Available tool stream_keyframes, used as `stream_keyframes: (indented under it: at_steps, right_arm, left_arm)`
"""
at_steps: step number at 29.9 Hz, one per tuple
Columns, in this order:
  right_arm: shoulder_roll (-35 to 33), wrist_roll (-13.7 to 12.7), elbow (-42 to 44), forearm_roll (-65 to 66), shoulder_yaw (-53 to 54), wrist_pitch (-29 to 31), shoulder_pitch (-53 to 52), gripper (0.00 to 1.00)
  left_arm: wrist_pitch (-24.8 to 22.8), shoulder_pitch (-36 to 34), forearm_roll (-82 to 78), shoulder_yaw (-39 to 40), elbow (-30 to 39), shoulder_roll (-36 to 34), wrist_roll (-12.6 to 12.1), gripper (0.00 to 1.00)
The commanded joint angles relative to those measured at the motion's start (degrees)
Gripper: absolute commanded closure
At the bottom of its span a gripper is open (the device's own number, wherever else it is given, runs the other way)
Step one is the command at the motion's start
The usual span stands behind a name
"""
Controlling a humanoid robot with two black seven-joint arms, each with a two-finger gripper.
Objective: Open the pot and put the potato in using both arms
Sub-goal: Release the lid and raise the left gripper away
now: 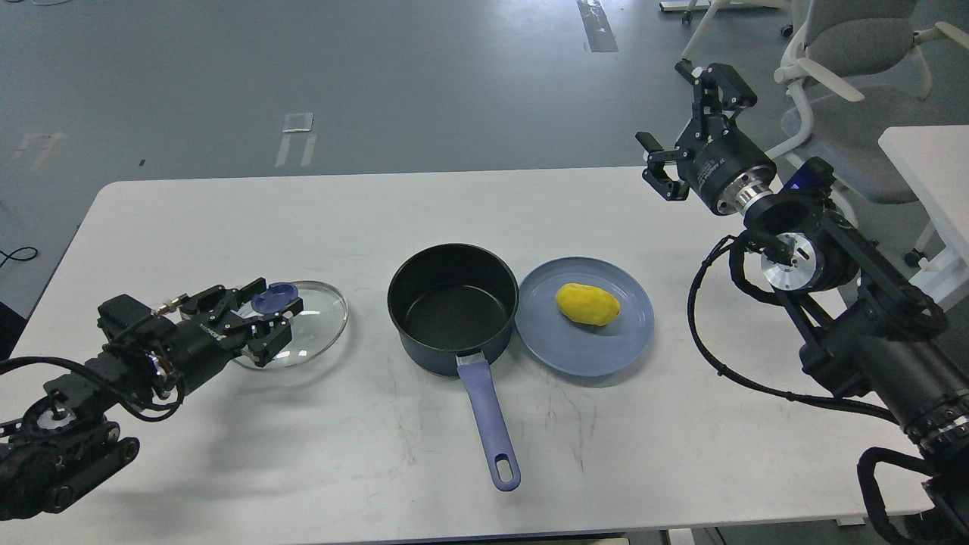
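Observation:
The dark pot (453,306) stands open at the table's middle, its blue handle (488,424) pointing toward me. The yellow potato (587,303) lies on a blue plate (560,352) just right of the pot. The glass lid (306,325) with a blue knob (274,298) is low over the table, left of the pot. My left gripper (263,318) is opening around the knob from the left. My right gripper (666,113) is open and empty, raised above the table's far right edge, well behind the potato.
The white table (227,227) has bare room in front of and behind the pot. An office chair (848,76) and a second white table (931,159) stand to the right, behind my right arm.

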State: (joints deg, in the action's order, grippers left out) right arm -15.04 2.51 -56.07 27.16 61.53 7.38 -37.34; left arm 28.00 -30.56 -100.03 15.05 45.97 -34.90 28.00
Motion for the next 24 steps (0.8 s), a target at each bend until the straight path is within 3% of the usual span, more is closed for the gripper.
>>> stream_keyframes:
  at_steps: [1,8,11,15,20,23,24]
  right_arm:
    - [0.0,-0.1,0.0,0.0,0.0,-0.2,0.0,0.0]
    - [-0.1,-0.1,-0.1,0.0,-0.1,0.0,-0.5,0.0]
    - [-1.0,-0.1,-0.1,0.0,-0.3,0.4,-0.8,0.0]
    - [-1.6,0.0,-0.3,0.0,-1.1,0.5,-1.6,0.0]
    - [-3.3,0.0,-2.4,0.5,-3.2,0.6,-2.1,0.0]
    - [-5.5,0.1,-3.3,1.1,-5.5,0.7,-3.3,0.0]
    - [-6.3,0.2,-3.5,1.1,-6.5,0.7,-3.7,0.0]
  left_arm:
    - [0.0,0.1,0.3,-0.1,0.0,-0.1,0.0,0.02]
    - [0.0,-1.5,1.4,0.3,1.0,-0.3,0.0,0.02]
    - [0.0,-5.2,8.0,0.3,2.5,-0.8,0.0,0.02]
    - [0.0,-14.7,29.3,0.8,8.2,-1.1,0.0,0.02]
    - [-13.5,-23.7,58.5,1.1,12.2,-1.4,0.0,0.02]
    - [-21.8,-27.7,72.2,1.3,12.3,-1.3,-5.9,0.02]
    - [-26.6,-28.9,79.0,2.4,11.8,-1.2,-10.5,0.02]
